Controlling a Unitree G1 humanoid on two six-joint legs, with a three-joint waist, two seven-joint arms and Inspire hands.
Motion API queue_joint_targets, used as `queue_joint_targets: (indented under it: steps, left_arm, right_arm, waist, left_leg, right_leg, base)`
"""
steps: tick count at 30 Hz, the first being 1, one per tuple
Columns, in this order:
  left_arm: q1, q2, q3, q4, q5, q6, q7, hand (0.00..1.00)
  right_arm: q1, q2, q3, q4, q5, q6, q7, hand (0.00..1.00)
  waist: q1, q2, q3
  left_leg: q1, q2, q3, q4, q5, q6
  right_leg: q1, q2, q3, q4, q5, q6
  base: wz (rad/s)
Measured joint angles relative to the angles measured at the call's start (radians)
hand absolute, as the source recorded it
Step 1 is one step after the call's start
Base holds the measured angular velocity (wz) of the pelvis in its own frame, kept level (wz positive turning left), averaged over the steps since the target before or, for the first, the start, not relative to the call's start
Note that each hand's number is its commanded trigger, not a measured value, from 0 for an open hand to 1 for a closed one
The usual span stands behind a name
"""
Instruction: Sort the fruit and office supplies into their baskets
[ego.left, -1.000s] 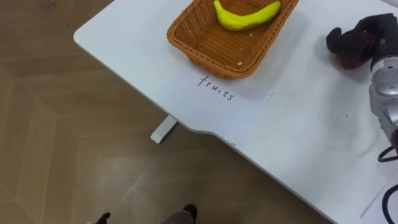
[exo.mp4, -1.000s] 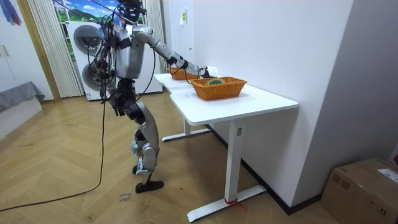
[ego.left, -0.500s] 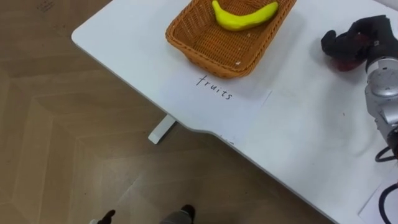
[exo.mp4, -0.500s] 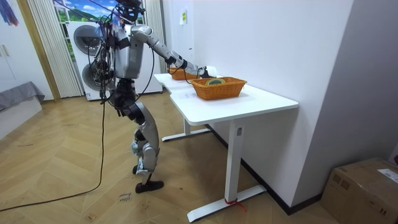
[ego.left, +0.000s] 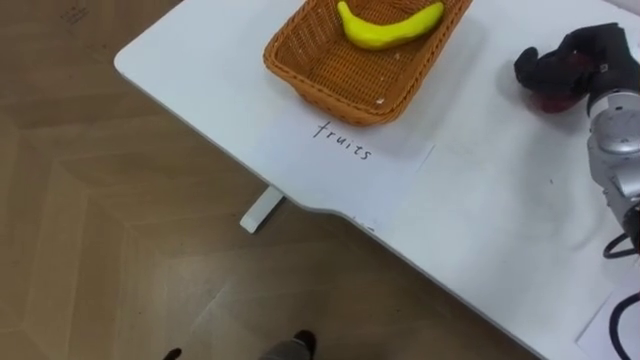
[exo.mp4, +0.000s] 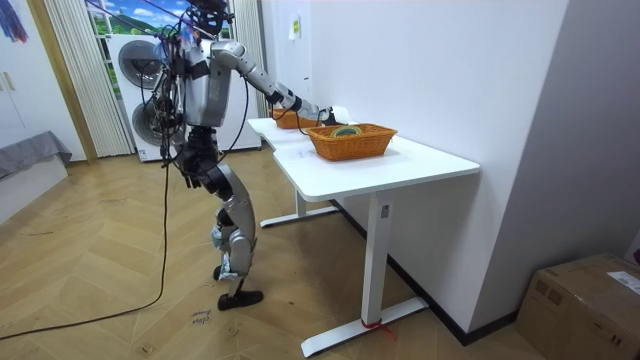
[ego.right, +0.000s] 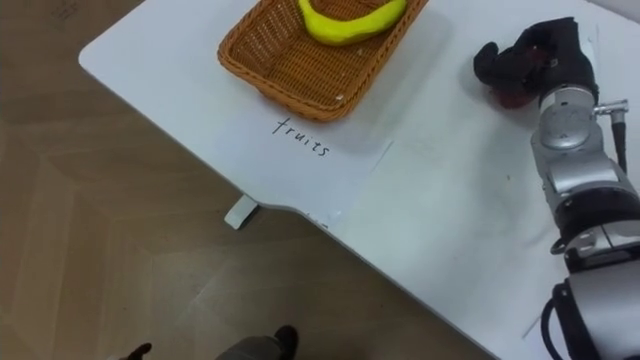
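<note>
A wicker fruit basket stands at the table's far left with a yellow banana inside it. To its right, my right hand rests low over the table, its dark fingers curled round a red fruit that is mostly hidden under them. The right eye view shows the same hand and the red fruit. In the room view I stand at the table's left side with my right arm stretched over it. My left hand hangs by my hip. A second wicker basket stands further along the table.
A white paper sheet with a handwritten label lies in front of the fruit basket. The white table has its edge running diagonally from upper left to lower right, with wooden floor below. The wall runs behind the table in the room view.
My right hand with the red fruit has edged slightly left, toward the fruit basket. The whole picture has also shifted a little.
</note>
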Motion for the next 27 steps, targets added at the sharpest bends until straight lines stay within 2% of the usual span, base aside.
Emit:
queue_joint_targets:
  steps: [6, 7, 8, 11, 13, 14, 15, 17, 21, 23, 25, 27]
  left_arm:
    - [0.000, -0.001, 0.020, 0.014, 0.008, -0.005, -0.002, 0.00]
    - [0.004, -0.005, 0.028, 0.020, 0.011, -0.004, -0.006, 0.00]
    - [0.013, -0.009, 0.039, 0.020, 0.018, -0.004, -0.009, 0.00]
    - [0.030, -0.013, 0.060, 0.022, 0.036, 0.001, -0.016, 0.00]
    - [0.051, -0.014, 0.087, 0.025, 0.053, 0.001, -0.024, 0.00]
    - [0.055, -0.014, 0.095, 0.028, 0.053, 0.001, -0.025, 0.00]
    - [0.065, -0.014, 0.112, 0.037, 0.053, 0.001, -0.030, 0.00]
    - [0.078, -0.014, 0.143, 0.051, 0.055, 0.001, -0.047, 0.00]
    - [0.106, -0.014, 0.171, 0.060, 0.096, 0.001, -0.063, 0.00]
    - [0.119, -0.013, 0.171, 0.068, 0.110, 0.004, -0.064, 0.00]
    - [0.129, -0.014, 0.170, 0.068, 0.113, 0.012, -0.068, 0.00]
    - [0.133, -0.013, 0.170, 0.069, 0.113, 0.022, -0.079, 0.00]
  right_arm:
    - [0.005, 0.001, -0.002, -0.006, 0.035, 0.022, 0.033, 1.00]
    - [0.007, 0.000, -0.003, -0.007, 0.033, 0.034, 0.039, 1.00]
    - [0.007, -0.001, -0.004, -0.015, 0.033, 0.044, 0.047, 1.00]
    - [0.007, -0.002, -0.004, -0.038, 0.033, 0.045, 0.071, 1.00]
    - [0.007, -0.010, -0.003, -0.061, 0.038, 0.063, 0.108, 1.00]
    - [0.007, -0.011, -0.003, -0.070, 0.038, 0.070, 0.113, 1.00]
    - [0.007, -0.012, -0.004, -0.088, 0.038, 0.079, 0.127, 1.00]
    - [0.008, -0.013, -0.011, -0.125, 0.039, 0.083, 0.147, 1.00]
    - [0.014, -0.013, -0.038, -0.201, 0.028, 0.088, 0.168, 1.00]
    - [0.038, -0.017, -0.040, -0.260, 0.033, 0.097, 0.178, 1.00]
    - [0.058, -0.018, -0.040, -0.296, 0.033, 0.107, 0.185, 1.00]
    - [0.075, -0.017, -0.039, -0.317, 0.031, 0.112, 0.192, 1.00]
  waist:
    - [-0.017, 0.012, -0.0071]
    - [-0.026, 0.017, -0.0103]
    - [-0.040, 0.023, -0.0188]
    - [-0.053, 0.024, -0.0241]
    - [-0.076, 0.028, -0.0327]
    - [-0.079, 0.028, -0.0345]
    - [-0.090, 0.027, -0.0441]
    - [-0.110, 0.025, -0.0498]
    - [-0.148, 0.020, -0.0525]
    - [-0.157, 0.006, -0.0614]
    - [-0.167, 0.000, -0.0652]
    - [-0.173, -0.003, -0.0649]
  left_leg:
    - [0.034, 0.000, 0.005, -0.009, 0.000, 0.000]
    - [0.048, -0.001, 0.006, -0.019, 0.000, 0.001]
    - [0.056, -0.002, 0.008, -0.030, 0.000, 0.002]
    - [0.099, -0.009, 0.026, -0.061, 0.005, 0.009]
    - [0.151, -0.014, 0.036, -0.084, 0.007, 0.011]
    - [0.166, -0.016, 0.039, -0.092, 0.007, 0.012]
    - [0.193, -0.018, 0.043, -0.111, 0.007, 0.013]
    - [0.233, -0.019, 0.044, -0.125, 0.007, 0.013]
    - [0.329, -0.021, 0.047, -0.152, 0.006, 0.013]
    - [0.360, -0.021, 0.052, -0.157, 0.000, 0.013]
    - [0.376, -0.019, 0.052, -0.157, -0.007, 0.014]
    - [0.401, -0.020, 0.052, -0.157, -0.013, 0.016]
  right_leg:
    - [0.036, 0.000, -0.003, -0.019, 0.004, 0.003]
    - [0.050, -0.001, -0.003, -0.026, 0.004, 0.005]
    - [0.062, -0.002, -0.009, -0.036, 0.006, 0.008]
    - [0.085, -0.012, 0.002, -0.041, 0.004, 0.013]
    - [0.129, -0.017, 0.001, -0.058, 0.006, 0.021]
    - [0.140, -0.018, 0.001, -0.060, 0.004, 0.024]
    - [0.164, -0.019, -0.001, -0.072, 0.004, 0.028]
    - [0.207, -0.018, -0.004, -0.088, 0.004, 0.032]
    - [0.322, -0.014, -0.026, -0.139, 0.004, 0.040]
    - [0.352, -0.014, -0.028, -0.145, -0.004, 0.045]
    - [0.377, -0.012, -0.038, -0.154, -0.005, 0.046]
    - [0.406, -0.012, -0.040, -0.158, -0.006, 0.050]
  base:
    - [0.01]
    - [0.00]
    - [0.04]
    - [-0.07]
    - [-0.05]
    - [-0.05]
    - [-0.04]
    - [0.01]
    - [0.09]
    - [0.09]
    - [0.06]
    - [0.04]
